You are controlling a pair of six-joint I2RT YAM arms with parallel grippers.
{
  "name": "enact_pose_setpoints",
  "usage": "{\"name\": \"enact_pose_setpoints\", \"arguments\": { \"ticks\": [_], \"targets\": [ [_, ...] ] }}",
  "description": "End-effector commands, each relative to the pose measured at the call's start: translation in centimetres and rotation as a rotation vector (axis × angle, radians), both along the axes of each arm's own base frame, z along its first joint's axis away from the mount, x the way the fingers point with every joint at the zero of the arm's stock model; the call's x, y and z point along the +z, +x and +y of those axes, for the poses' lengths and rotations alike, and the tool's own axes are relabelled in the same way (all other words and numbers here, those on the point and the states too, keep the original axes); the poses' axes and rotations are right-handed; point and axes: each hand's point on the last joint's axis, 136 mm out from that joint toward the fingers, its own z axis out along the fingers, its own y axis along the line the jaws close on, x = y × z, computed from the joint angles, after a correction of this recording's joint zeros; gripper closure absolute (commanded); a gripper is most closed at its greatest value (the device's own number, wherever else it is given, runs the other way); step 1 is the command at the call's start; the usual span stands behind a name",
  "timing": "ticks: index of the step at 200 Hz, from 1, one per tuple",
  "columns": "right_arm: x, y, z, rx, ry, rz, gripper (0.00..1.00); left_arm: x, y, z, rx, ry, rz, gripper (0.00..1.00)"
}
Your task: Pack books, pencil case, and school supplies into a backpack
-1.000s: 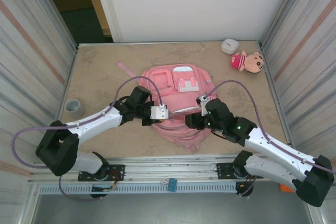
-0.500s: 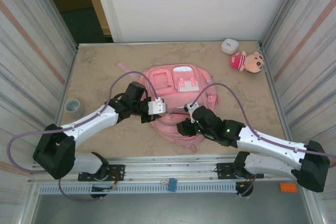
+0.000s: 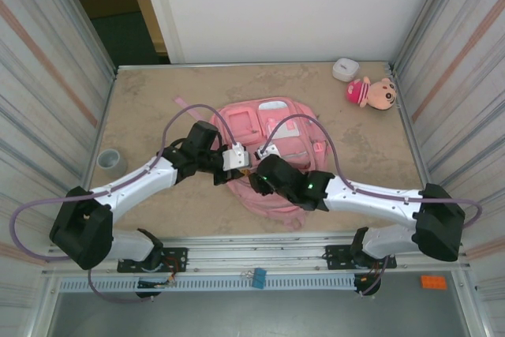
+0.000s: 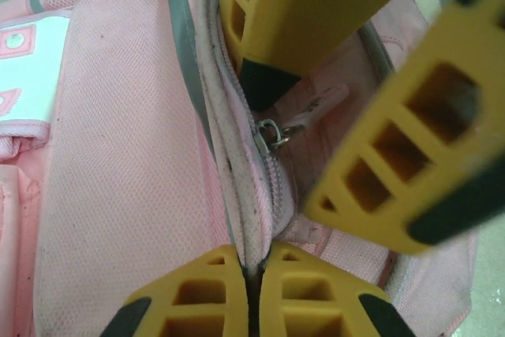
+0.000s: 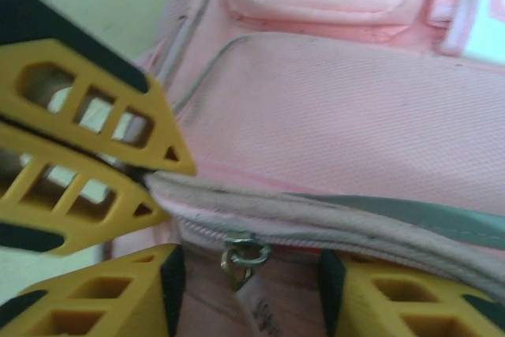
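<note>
In the last second my right arm has shifted a little to the left in the top view. It now sits right against the left arm at the zip of the backpack point(image 3: 278, 120). Over the same second the left gripper point(image 4: 248, 264) has pressed its 2 fingers together. It is now pinching the zip seam of the backpack, low in the left wrist frame, with no gap between the pads.

The right gripper point(image 5: 251, 288) has been narrowing but is not closed. Its 2 fingers stand apart at the bottom of the right wrist frame, with the zip pull point(image 5: 239, 258) hanging between them and touching neither.

I read this as the set-up for opening the main compartment, with 1 hand anchoring the fabric and the other about to take the pull. The zip looks closed, so packing has not begun.

The backpack lies flat in the middle of the table with its front pockets up. Both grippers are at its zip, the left one touching it and the right one straddling the pull just beside that pinch.
</note>
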Motion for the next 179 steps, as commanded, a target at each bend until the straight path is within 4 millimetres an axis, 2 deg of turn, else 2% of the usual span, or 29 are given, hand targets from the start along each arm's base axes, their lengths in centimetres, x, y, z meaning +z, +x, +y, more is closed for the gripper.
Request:
{"name": "enact_pose_setpoints", "arguments": {
  "ticks": [1,35,75,105,125,130,154,168,179],
  "targets": [
    [1.4,1.6,-2.2,-0.134,-0.054,-0.059,0.63,2.6,-0.7,-0.9,-0.037,-0.072,0.024,1.0],
    [0.3,0.6,-5.2,-0.17,-0.086,0.009,0.86,1.9,0.1,-0.1,0.009,-0.031,0.015,1.0],
    [-0.4,0.3,-8.9,-0.224,-0.043,0.11,1.0,1.5,1.0,0.6,0.052,0.003,0.004,1.0],
    [-0.4,0.4,-11.1,-0.245,-0.001,0.162,1.0,1.5,1.3,1.0,0.068,0.01,-0.002,1.0],
    [-1.0,0.8,-13.7,-0.316,0.016,0.218,1.0,1.6,1.5,1.3,0.079,0.017,-0.007,1.0],
    [-0.5,1.0,-14.6,-0.338,0.048,0.216,1.0,1.6,1.5,1.4,0.079,0.019,-0.01,1.0],
    [-0.4,2.1,-17.2,-0.397,0.141,0.257,1.0,1.5,1.5,1.8,0.077,0.028,-0.025,1.0],
    [0.1,2.7,-17.2,-0.365,0.218,0.275,1.0,1.4,1.6,2.0,0.078,0.036,-0.031,1.0],
    [1.0,2.6,-15.5,-0.254,0.285,0.281,1.0,1.4,1.4,2.0,0.073,0.036,-0.031,1.0]
  ]
}}
